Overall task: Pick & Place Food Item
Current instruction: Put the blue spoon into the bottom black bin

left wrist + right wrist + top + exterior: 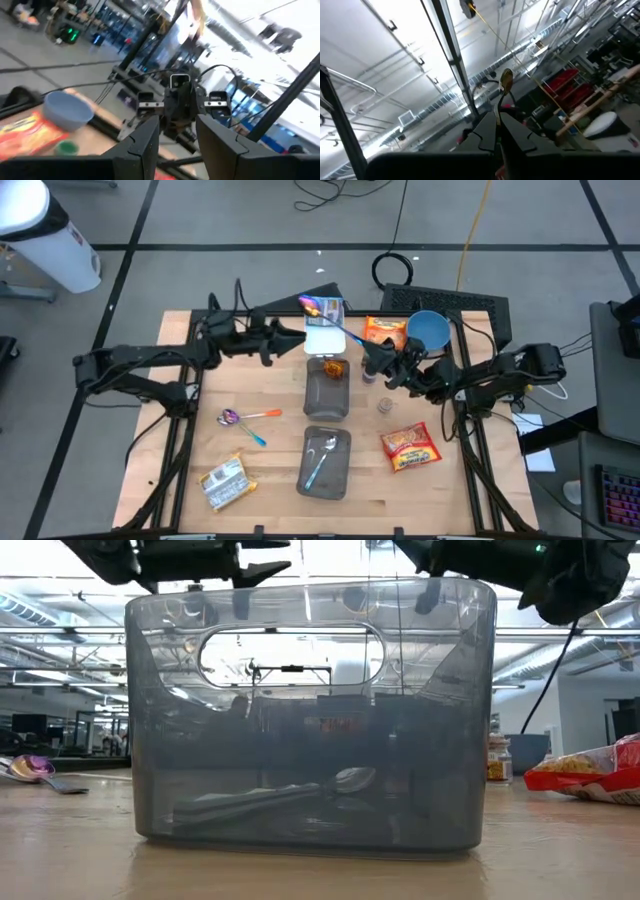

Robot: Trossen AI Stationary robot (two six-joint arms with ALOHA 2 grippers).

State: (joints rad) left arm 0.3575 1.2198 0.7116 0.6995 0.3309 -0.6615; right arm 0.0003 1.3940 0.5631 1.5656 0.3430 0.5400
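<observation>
Above the far grey tray (327,395), the right end effector (370,357) is clamped on a light, stiff, probably slippery spoon (343,329), best held mid-handle, while the left end effector (299,334) hangs open beside that tray.

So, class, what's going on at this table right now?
Two robot arms are raised over a wooden table. The right gripper has its jaws shut on a spoon, holding it out over a white box toward the left gripper, which faces it with jaws open and empty. Another spoon lies in the near grey bin. A snack packet and blue bowl sit apart.
</observation>
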